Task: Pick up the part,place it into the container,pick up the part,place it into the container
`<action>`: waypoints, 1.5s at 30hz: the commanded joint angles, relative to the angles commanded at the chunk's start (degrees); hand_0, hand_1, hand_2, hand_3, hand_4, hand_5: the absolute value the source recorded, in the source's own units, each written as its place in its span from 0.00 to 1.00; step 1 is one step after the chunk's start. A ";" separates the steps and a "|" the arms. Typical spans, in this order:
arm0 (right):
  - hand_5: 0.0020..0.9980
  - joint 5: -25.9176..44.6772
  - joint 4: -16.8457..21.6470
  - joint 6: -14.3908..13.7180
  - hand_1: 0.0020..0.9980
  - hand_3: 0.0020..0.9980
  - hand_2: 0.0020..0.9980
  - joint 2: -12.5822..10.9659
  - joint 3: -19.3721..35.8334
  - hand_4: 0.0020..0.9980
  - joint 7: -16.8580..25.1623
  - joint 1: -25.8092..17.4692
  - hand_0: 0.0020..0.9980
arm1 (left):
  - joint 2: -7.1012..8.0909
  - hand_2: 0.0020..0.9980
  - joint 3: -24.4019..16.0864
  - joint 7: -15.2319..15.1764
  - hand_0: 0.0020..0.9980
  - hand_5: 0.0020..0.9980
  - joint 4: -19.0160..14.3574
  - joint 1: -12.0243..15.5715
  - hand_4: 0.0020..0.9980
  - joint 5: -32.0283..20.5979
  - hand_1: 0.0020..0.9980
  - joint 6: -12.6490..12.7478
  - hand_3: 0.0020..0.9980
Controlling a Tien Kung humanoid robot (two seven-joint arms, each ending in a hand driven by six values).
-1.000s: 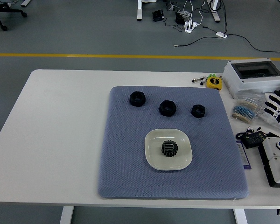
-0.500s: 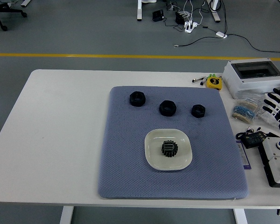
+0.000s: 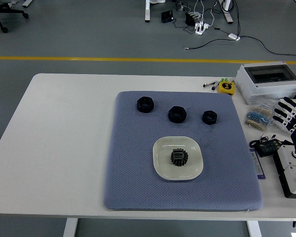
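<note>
no writing is showing clearly enough to read anywhere on the white table (image 3: 64,128). a blue-grey mat (image 3: 138,163) with a fine dimpled weave is lying across the table's middle. near its far edge three black nut-shaped parts are sitting in a row, well apart: the left part (image 3: 145,104), the middle part (image 3: 177,114) and the smaller right part (image 3: 209,117), each chunky with a hole through it. nearer, a glossy white dish (image 3: 160,165), square with rounded corners, is holding a dark toothed metal gear (image 3: 179,157) at its centre. the right hand (image 3: 287,112), black with pale segments, is hovering at the right edge beyond the mat, its fingers (image 3: 281,109) spread and gripping nothing. beside it a grey plastic box with a clear lid (image 3: 265,81) is standing at the far right, a yellow tape measure (image 3: 226,87) just left of it.
</note>
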 joint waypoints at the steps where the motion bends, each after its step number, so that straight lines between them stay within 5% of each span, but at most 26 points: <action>1: 0.88 0.01 0.00 -0.01 0.76 0.81 0.79 0.00 0.01 1.00 0.00 -0.04 0.76 | 0.00 0.72 -0.05 0.02 0.71 0.68 0.01 0.03 0.72 0.11 0.63 -0.03 0.62; 24: 0.88 0.69 0.14 -0.28 0.72 0.81 0.78 -0.29 1.36 1.00 0.00 0.05 0.72 | -0.04 0.72 1.45 -0.55 0.71 0.68 -0.03 -0.67 0.72 -1.97 0.63 0.08 0.62; 45: 0.87 2.18 0.13 0.03 0.60 0.81 0.69 -0.45 1.79 1.00 0.22 0.43 0.63 | -0.24 0.72 2.92 -1.27 0.71 0.68 -0.21 -1.69 0.72 -3.77 0.63 0.33 0.62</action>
